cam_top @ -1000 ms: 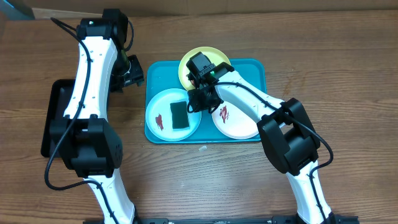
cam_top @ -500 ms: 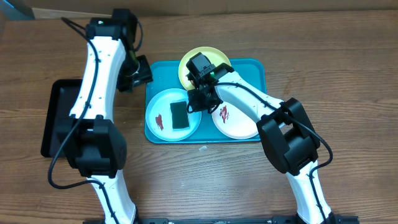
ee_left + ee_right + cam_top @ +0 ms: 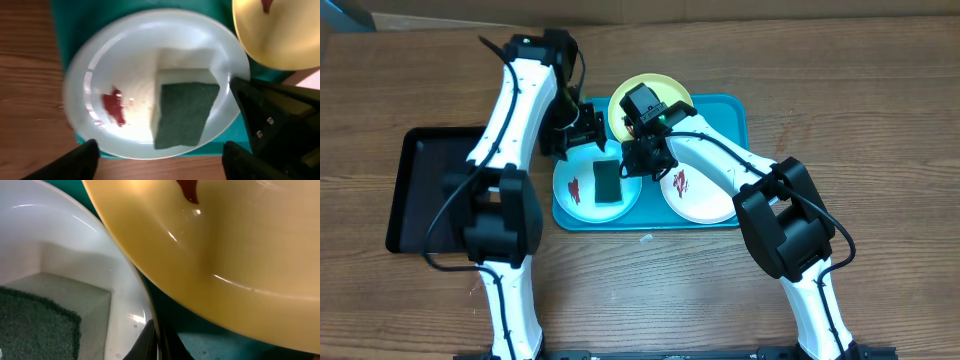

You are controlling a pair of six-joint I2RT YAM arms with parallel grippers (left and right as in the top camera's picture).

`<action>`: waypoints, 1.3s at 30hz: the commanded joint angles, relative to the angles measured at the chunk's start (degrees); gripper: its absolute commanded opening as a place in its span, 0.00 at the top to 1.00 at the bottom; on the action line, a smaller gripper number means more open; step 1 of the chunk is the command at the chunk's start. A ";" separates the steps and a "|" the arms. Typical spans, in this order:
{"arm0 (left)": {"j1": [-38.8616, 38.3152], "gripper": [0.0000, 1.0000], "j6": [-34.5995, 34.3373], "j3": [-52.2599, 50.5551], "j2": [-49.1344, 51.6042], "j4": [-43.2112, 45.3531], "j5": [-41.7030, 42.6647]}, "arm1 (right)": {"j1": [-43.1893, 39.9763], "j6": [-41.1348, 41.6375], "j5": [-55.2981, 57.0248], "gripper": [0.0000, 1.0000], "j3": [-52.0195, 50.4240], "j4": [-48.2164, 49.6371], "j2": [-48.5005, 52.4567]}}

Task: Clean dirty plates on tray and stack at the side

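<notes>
The turquoise tray holds three plates. The pale blue plate lies at the left with a red smear and a green sponge on it. The yellow-green plate is at the back and the white plate at the right. My right gripper is shut on the pale blue plate's right rim; in the right wrist view its fingers pinch the rim beside the sponge. My left gripper is open and empty above the pale blue plate, its fingers spread wide.
A black tray lies on the wooden table left of the turquoise tray. The yellow-green plate overlaps close to the pale blue plate's rim. A small white scrap lies in front of the turquoise tray.
My left arm has swung right, from beside the turquoise tray to over its back left corner and the pale blue plate. The right arm and plates have not moved.
</notes>
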 commanded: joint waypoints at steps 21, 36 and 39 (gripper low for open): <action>0.48 0.30 11.41 -0.37 3.43 -1.18 10.12 | -1.62 3.37 0.37 0.96 -0.50 2.32 0.90; -2.03 0.34 10.34 -14.32 3.45 11.65 9.86 | -1.62 3.37 -1.01 0.96 -0.50 1.88 0.90; -2.05 0.35 10.27 -15.08 3.45 12.68 8.39 | -1.62 3.37 -2.14 0.96 -0.50 2.19 0.90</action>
